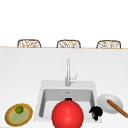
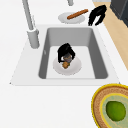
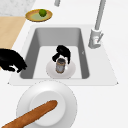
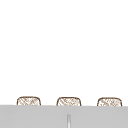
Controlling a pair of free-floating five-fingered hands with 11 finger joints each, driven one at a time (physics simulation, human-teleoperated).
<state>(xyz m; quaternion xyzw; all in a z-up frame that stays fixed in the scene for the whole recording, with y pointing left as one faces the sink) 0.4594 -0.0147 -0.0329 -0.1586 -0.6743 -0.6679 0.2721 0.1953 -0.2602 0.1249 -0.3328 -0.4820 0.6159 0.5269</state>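
Lowest in the front view, at centre, a big red ball (image 1: pixel 67 115) covers the near edge of the sink (image 1: pixel 42 100). In the lower left corner a woven plate (image 1: pixel 10 119) holds a lime (image 1: pixel 19 109). At the lower right a white plate (image 1: pixel 103 100) carries a baguette (image 1: pixel 117 108). Just left of that plate the right hand (image 1: pixel 95 111) hangs over the sink's front corner, fingers loosely bent downward and holding nothing.

Further in, at the middle of the right side view, the left hand (image 3: pixel 62 52) is down in the basin. Its fingers curl over the top of a small can (image 3: pixel 60 66) and are still open around the rim. The can stands upright on a white dish (image 3: pixel 70 72) on the basin floor, directly beneath the hand and touching it, with its lower body showing below the fingertips.

To my eye, this grasp goes well if the fingers sit evenly around the can rather than on one side. The hand should stay squarely above it, so the can is not tilted or skidded across the smooth dish. A hold only on the rim would be shallow, so a firmer wrap lower on the wall would be safer.

Beyond the basin stands the faucet (image 1: pixel 67 72), and three chairs (image 1: pixel 29 43) line the far edge of the counter.
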